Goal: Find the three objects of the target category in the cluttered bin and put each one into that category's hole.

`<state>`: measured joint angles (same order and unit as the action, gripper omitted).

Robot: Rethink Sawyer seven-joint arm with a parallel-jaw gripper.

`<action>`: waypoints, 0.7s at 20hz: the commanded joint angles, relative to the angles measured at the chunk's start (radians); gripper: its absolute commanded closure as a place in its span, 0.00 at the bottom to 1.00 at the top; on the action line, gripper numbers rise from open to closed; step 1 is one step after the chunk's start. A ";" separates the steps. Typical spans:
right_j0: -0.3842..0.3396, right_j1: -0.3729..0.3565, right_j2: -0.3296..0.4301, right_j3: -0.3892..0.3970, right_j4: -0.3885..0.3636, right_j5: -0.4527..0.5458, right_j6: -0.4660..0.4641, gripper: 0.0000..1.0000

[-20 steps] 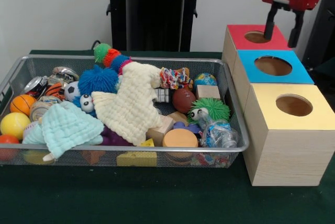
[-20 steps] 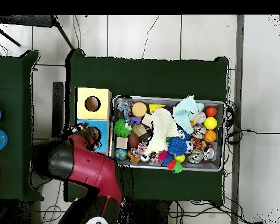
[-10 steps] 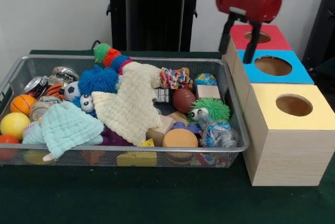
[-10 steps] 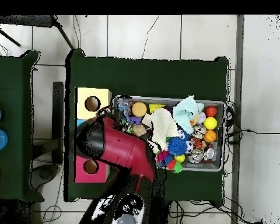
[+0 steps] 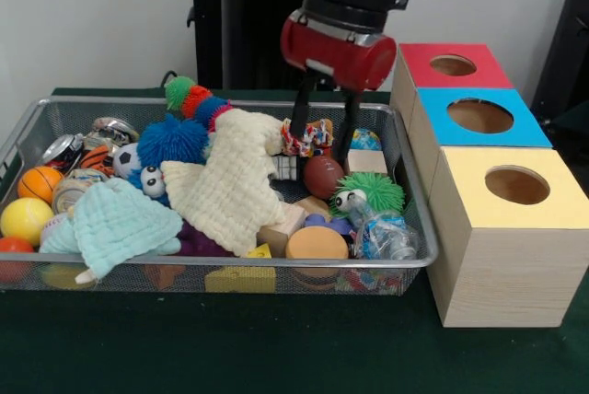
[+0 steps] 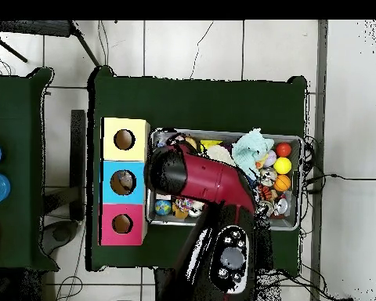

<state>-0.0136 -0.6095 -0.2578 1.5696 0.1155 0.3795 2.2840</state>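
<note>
Hovering: my gripper (image 5: 321, 146) hangs over the right part of the bin (image 5: 221, 267); fingers spread, nothing held
Target guess: category not given; I judge balls likely, since the brown football (image 5: 323, 176) sits just below my tips
Football location: right-centre of bin, beside the wooden block (image 5: 366, 162) and left of the green fuzzy toy (image 5: 370, 193)
Handling: football looks small, light, smooth; could squirt out; take it across the narrow middle
Balls counted: yellow ball (image 5: 25, 220), orange basketball (image 5: 39, 182), red-orange ball (image 5: 13, 247) at left edge; soccer ball (image 5: 126, 160); globe ball (image 5: 361, 139); football; more than three, so category unsure
Cloths: two; cream cloth (image 5: 232, 187), mint cloth (image 5: 118, 221); soft, floppy, covering things
Boxes: three, one hole each; red box (image 5: 446, 64), blue box (image 5: 479, 116), yellow box (image 5: 515, 228)
Overhead: arm (image 6: 199, 176) covers the bin's middle; grip unreadable there
</note>
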 commanded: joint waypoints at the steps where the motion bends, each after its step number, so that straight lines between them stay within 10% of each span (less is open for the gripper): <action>1: -0.093 0.065 0.283 -0.142 -0.204 0.168 -0.389 0.00; 8: -0.151 0.172 0.474 -0.267 -0.336 0.225 -0.537 0.00; 14: -0.125 0.166 0.471 -0.288 -0.377 0.313 -0.504 0.00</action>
<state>-0.1320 -0.4903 0.0474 1.3636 -0.1679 0.5227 2.0835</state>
